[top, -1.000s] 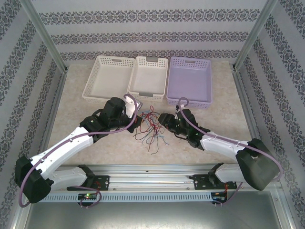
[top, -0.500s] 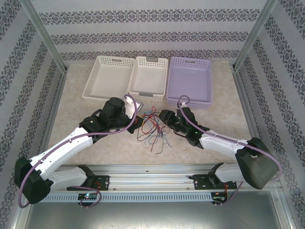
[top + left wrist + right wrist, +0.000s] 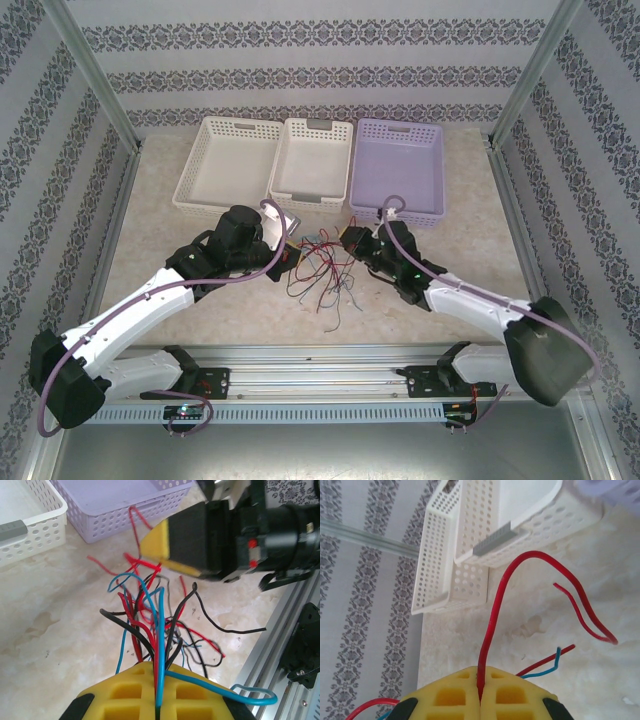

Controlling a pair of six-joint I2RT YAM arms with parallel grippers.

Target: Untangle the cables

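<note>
The cables are a tangle of thin red, blue and black wires on the marble tabletop between the two arms. My left gripper is at the tangle's left side. Its yellow fingers are shut on a bunch of the cables, which fan out ahead of them. My right gripper is at the tangle's upper right, near the lilac basket. It is shut on a single red cable that arcs up from between the pads. It also shows in the left wrist view as the right gripper, above the wires.
Three baskets stand in a row at the back: a white one, a second white one and a lilac one. The metal rail runs along the near edge. Patterned walls close in the sides.
The right gripper has closed onto a red cable and shifted slightly back toward the baskets. The tangle has drawn a little tighter. The left gripper kept its hold.
</note>
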